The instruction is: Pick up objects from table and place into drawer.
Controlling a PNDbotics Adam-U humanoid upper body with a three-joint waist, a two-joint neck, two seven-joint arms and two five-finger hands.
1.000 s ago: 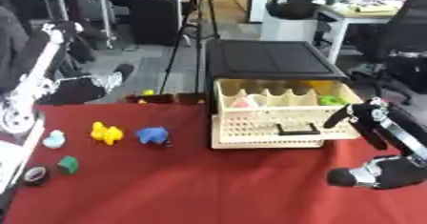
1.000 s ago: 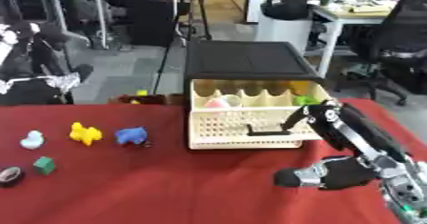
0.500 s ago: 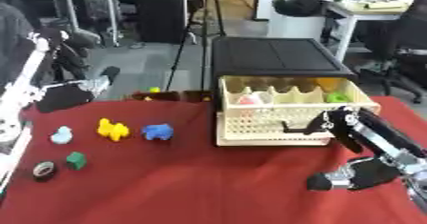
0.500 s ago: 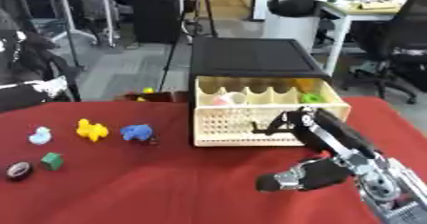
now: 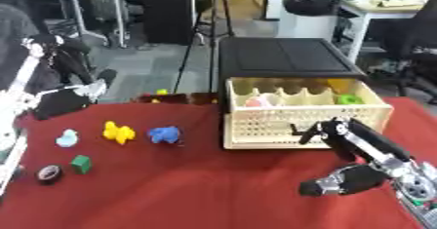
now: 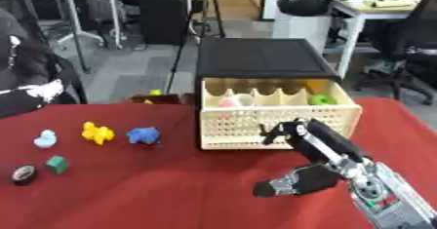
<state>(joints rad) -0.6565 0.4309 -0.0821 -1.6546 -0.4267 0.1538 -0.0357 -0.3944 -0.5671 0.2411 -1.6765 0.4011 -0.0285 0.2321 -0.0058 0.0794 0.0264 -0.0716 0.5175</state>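
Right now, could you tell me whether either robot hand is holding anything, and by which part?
Nothing is visibly held. The right robot hand hangs over the red table before the drawer; its fingers are open. The left hand shows at the left edge.

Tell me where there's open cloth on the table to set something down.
The widest bare patch is the red cloth between the blue toy and the right hand, in front of the drawer. The left edge is crowded: yellow toy, pale blue duck, green block, dark ring.
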